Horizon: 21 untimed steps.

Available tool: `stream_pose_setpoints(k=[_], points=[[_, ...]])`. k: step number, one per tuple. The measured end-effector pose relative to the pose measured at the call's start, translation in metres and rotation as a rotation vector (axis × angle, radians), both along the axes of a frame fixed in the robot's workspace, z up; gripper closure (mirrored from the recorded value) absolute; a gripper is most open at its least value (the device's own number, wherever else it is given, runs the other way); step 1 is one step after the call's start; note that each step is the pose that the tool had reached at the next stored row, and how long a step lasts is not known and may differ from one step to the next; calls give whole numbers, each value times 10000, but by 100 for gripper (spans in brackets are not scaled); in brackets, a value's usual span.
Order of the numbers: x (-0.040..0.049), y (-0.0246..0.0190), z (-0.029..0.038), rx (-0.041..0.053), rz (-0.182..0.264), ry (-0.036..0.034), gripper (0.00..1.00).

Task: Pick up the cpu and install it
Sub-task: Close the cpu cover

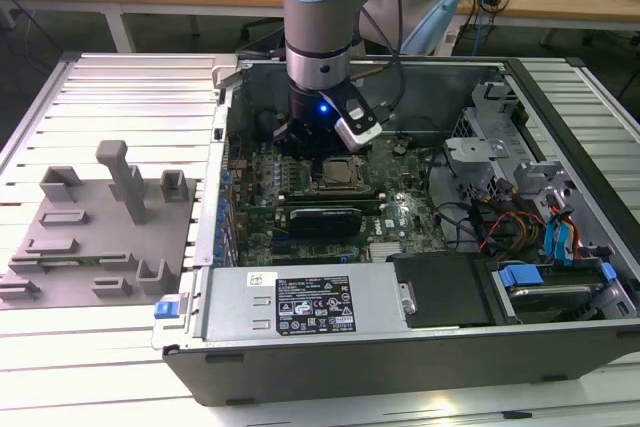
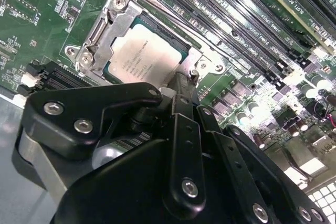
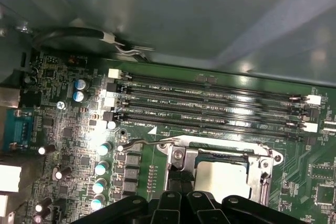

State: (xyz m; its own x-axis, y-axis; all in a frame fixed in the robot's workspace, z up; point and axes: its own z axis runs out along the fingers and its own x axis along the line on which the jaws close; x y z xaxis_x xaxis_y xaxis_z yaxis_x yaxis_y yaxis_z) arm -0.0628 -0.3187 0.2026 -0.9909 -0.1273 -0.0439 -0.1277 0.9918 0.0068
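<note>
The cpu [image 2: 144, 53] lies flat in the motherboard socket, silvery top up, with the metal socket frame [image 2: 102, 32] around it. In the first wrist view the cpu [image 3: 220, 178] sits just past the black finger links. My gripper [image 2: 184, 80] is low over the board, its fingers drawn together, tips at the socket frame's edge beside the chip and nothing held between them. From the exterior view the arm's wrist [image 1: 320, 67] stands straight over the socket [image 1: 338, 175] inside the open computer case.
Memory slots [image 3: 210, 103] run alongside the socket, and a thin socket lever [image 3: 142, 142] sticks out from it. Capacitors [image 3: 102, 169] stand close by. A grey fixture [image 1: 100, 227] lies at the exterior view's left. The power supply [image 1: 300, 307] and cabled drive cages [image 1: 530, 217] crowd the case.
</note>
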Motion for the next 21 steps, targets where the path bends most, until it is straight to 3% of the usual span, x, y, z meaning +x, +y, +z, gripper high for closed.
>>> stream_pose_setpoints(k=[6, 10, 14, 21], points=[[0, 0, -1, 0, 35, 0, 89], [0, -1, -10, -2, -410, 2, 89], [0, 0, -11, 0, -457, -1, 89], [0, 0, 46, 1, -457, -3, 89]])
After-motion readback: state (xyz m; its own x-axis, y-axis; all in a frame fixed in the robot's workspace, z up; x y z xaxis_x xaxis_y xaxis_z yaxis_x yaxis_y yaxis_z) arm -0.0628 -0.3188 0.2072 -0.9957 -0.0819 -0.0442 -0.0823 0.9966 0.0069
